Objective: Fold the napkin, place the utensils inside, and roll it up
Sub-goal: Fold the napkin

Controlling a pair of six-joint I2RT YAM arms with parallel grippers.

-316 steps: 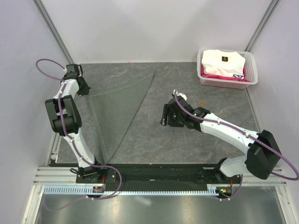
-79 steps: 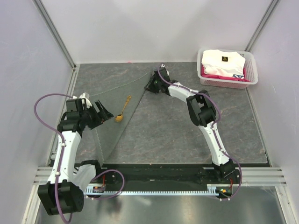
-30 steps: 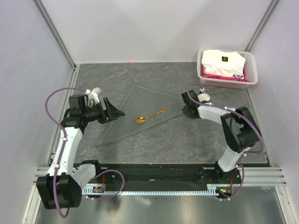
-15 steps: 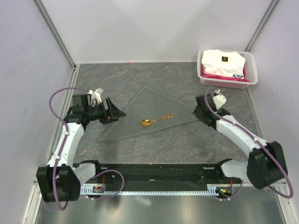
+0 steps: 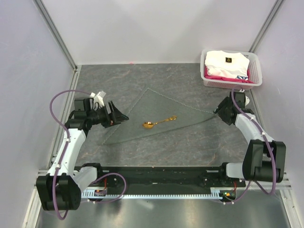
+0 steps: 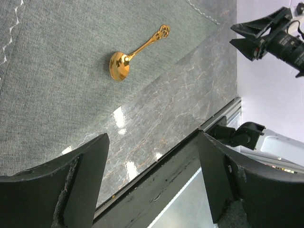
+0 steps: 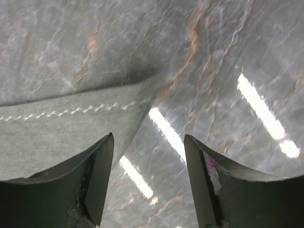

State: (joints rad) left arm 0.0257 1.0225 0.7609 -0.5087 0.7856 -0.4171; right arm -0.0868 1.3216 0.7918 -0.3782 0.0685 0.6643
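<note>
Napkin (image 5: 152, 107) is looking floppy, I'd be pinching its hemmed corner (image 7: 135, 97); right gripper (image 7: 148, 140) and left gripper (image 6: 153, 137) are gaping empty.

Both slim white-shelled arms (image 5: 69, 145) have bulky black joint housings (image 5: 263, 159), looping purple cables (image 5: 52, 105), matte black wedge-shaped fingers (image 6: 78, 183) and a black base rail (image 5: 161, 176).

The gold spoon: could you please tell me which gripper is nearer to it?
Left. The left gripper sits just left of the spoon, by its bowl; the right gripper is farther off, past the handle at the napkin's right corner.
</note>
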